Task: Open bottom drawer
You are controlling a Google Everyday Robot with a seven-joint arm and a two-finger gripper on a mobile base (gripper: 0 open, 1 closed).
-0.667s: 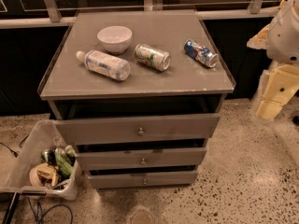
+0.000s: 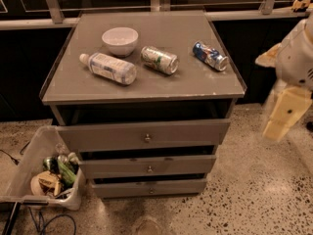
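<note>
The grey cabinet point(image 2: 146, 84) has three drawer fronts stacked one under another. The bottom drawer point(image 2: 122, 188) is the narrowest and lowest, just above the floor, with a small round knob point(image 2: 151, 190) at its centre. Its front sits set back under the middle drawer point(image 2: 117, 167) and the wider top drawer point(image 2: 107, 136). My gripper point(image 2: 285, 114) hangs to the right of the cabinet, higher than the cabinet top, well apart from all the drawers and blurred by motion. It holds nothing that I can see.
On the cabinet top lie a white bowl point(image 2: 120, 39), a plastic bottle point(image 2: 108, 68), a green-and-white can point(image 2: 160, 59) and a blue can point(image 2: 210, 56). A clear bin point(image 2: 29, 173) with rubbish stands on the floor at the left. Cables point(image 2: 46, 222) run below it.
My arm and gripper at the right have dropped a little lower and now look blurred. The cabinet, drawers and objects have not moved.
</note>
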